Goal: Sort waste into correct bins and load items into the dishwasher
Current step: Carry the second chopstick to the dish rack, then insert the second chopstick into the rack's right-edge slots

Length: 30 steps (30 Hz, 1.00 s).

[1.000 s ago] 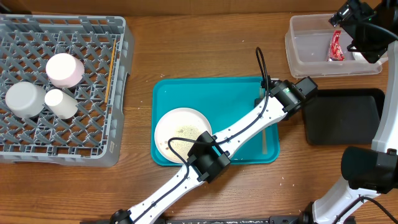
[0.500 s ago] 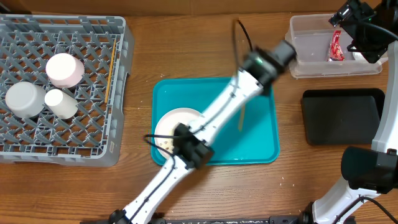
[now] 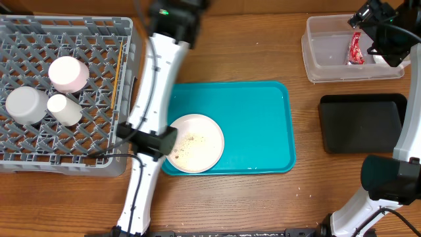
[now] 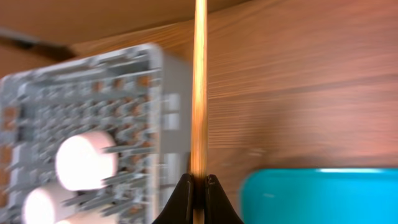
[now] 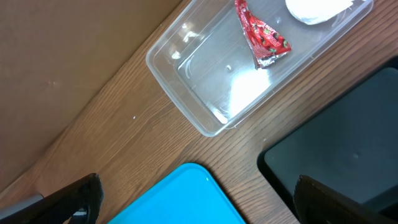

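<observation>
Our left gripper [image 4: 199, 182] pinches a thin, smooth wooden chopstick [image 4: 200, 93], which sticks straight out ahead of the shut jaws. To their left we see the grey plastic rack [image 4: 149, 81] with its open grid. To their lower right is the flat teal tray [image 4: 323, 193]. Our right gripper [image 5: 196, 190] stands wide open, holding nothing. Ahead of it lies the clear tub [image 5: 199, 93] with the crinkly red wrapper [image 5: 261, 37]. A second ago the left arm reached over the tray. Now it is up beside the rack.

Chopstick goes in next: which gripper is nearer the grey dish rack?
Left. The left gripper holds a chopstick just right of the rack's far corner; the right gripper is open at the clear tub.
</observation>
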Each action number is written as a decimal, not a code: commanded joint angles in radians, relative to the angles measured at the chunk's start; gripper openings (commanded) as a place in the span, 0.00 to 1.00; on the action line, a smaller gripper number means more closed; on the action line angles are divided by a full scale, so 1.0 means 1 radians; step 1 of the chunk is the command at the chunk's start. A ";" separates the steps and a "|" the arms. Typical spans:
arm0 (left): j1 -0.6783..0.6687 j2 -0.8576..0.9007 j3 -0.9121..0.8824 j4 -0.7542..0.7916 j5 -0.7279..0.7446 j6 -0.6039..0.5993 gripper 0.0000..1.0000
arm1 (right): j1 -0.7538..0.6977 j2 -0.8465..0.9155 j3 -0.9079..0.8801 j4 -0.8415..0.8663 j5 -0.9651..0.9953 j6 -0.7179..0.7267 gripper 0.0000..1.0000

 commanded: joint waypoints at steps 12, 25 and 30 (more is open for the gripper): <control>0.397 0.007 -0.021 -0.005 0.484 0.215 0.04 | -0.001 0.005 -0.002 0.003 0.009 -0.003 1.00; 0.525 0.007 -0.222 0.015 0.691 0.363 0.12 | -0.001 0.005 -0.002 0.003 0.009 -0.003 1.00; 0.525 0.007 -0.274 0.043 0.694 0.346 0.08 | -0.001 0.005 -0.002 0.003 0.009 -0.003 1.00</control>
